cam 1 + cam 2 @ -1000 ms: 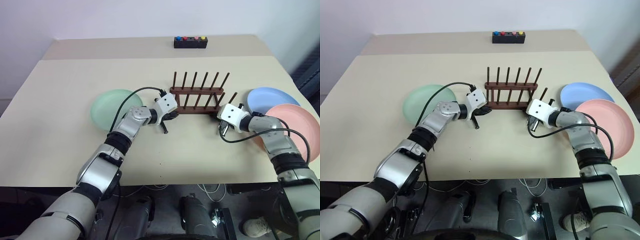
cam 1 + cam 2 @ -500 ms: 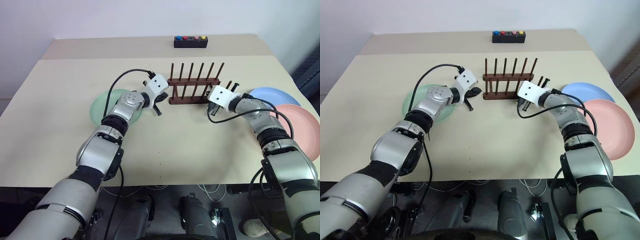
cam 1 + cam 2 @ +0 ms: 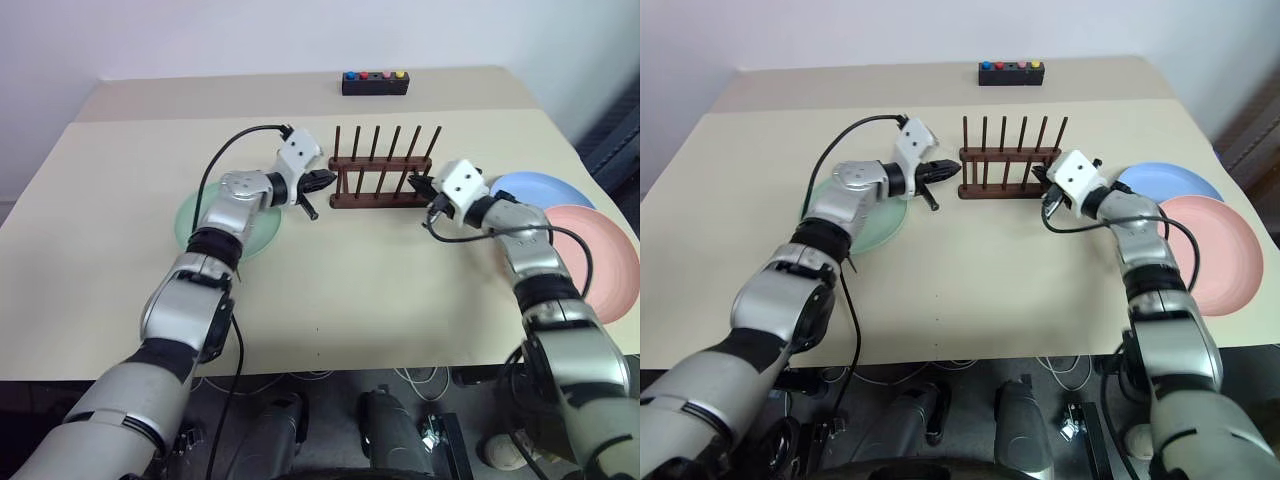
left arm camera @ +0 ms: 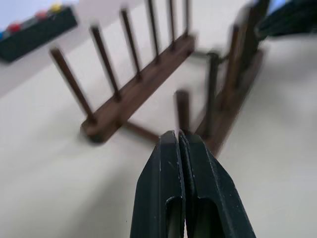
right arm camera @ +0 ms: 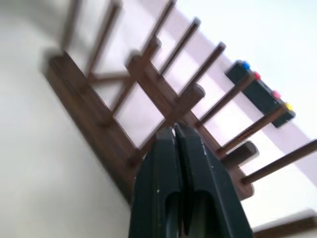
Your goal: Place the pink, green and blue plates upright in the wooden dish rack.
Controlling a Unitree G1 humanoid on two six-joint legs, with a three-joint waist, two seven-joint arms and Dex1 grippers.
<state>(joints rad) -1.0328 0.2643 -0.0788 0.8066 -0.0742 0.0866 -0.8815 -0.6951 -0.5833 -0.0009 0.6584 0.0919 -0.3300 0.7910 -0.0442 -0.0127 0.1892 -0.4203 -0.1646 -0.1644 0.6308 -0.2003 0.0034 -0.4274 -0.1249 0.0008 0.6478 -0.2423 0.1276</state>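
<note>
Table (image 3: 120,240): beige, w/ all task items on top.

Green plate (image 3: 195,215): flat on table, left of rack, partly under left forearm.

Left gripper (image 3: 322,181): fingers (image 4: 171,168) pressed together, nothing pinched. Tip at left end of wooden dish rack (image 3: 380,190), pointing toward it; contact w/ rack cannot be confirmed. Wrist view: closed tips just in front of near rail end, pegs beyond.

Wooden dish rack: centre of table, upright, two rows of thin pegs, no plates in slots. Sits between both grippers.

Right gripper (image 3: 418,186): fingers (image 5: 166,163) pressed together, empty. Tip at right end of rack, pointing left toward it; touching or just short, cannot tell.

Blue plate (image 3: 545,188): flat on table, right of rack, beyond right forearm.

Pink plate (image 3: 600,255): flat, nearer table's front edge than blue plate, overlapping blue plate's near rim, at far right of table.

Black box (image 3: 374,83) w/ coloured buttons: far edge of table, well apart from rack.
</note>
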